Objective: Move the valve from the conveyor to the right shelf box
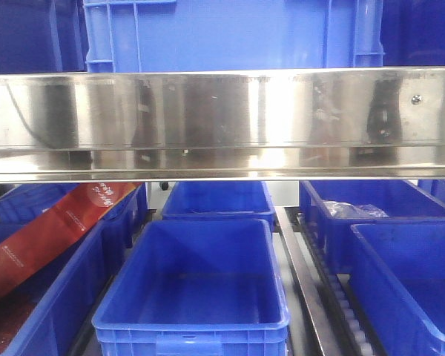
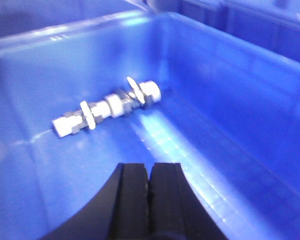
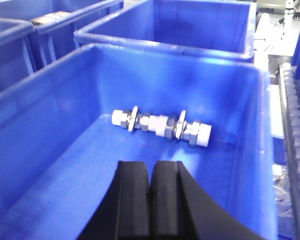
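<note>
- Looking through the left wrist view, I see the left tool with its two black fingers pressed together, nothing between them, hanging above the floor of a blue box.
- In that view a valve lies flat on the box floor, a white and silver fitting with two washer-like discs, near the far wall and apart from the tool.
- Through the right wrist view I see the right tool with its fingers also together and holding nothing, hanging over a blue shelf box.
- A valve lies on its side on the floor of that box, close to the far wall and nearer the right corner, clear of the tool.
- From the front view I see a shiny steel shelf rail across the middle, with a blue bin below it and more blue bins around.
- A red packet leans in the bin at the left edge.
- I cannot make out the conveyor in any view.
</note>
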You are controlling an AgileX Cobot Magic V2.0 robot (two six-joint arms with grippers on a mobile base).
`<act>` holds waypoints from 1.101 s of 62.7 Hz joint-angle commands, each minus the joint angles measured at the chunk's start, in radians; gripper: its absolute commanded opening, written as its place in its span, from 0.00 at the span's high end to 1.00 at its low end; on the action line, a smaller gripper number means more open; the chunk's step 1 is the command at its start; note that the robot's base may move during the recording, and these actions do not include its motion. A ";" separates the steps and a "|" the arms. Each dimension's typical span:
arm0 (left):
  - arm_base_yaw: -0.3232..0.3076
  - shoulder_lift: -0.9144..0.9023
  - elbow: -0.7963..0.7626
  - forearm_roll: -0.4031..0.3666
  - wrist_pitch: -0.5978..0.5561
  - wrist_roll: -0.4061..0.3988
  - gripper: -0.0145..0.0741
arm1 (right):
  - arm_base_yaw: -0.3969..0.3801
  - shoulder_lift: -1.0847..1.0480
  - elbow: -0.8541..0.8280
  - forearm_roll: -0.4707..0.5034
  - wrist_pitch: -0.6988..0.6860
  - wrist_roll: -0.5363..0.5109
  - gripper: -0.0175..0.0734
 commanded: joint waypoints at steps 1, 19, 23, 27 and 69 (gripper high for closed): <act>0.025 -0.059 0.013 -0.015 0.053 -0.032 0.96 | -0.007 -0.059 0.005 -0.006 -0.025 0.002 0.99; 0.070 -0.315 0.343 -0.082 -0.211 -0.032 0.96 | -0.012 -0.266 0.292 -0.015 -0.205 0.002 0.99; 0.070 -0.370 0.425 -0.082 -0.275 -0.032 0.96 | -0.012 -0.318 0.377 -0.015 -0.269 0.002 0.99; 0.070 -0.429 0.520 -0.082 -0.338 -0.032 0.96 | -0.012 -0.377 0.471 -0.015 -0.322 0.002 0.99; 0.070 -1.064 1.312 -0.082 -0.588 -0.032 0.96 | -0.012 -1.032 1.242 -0.015 -0.512 0.002 0.99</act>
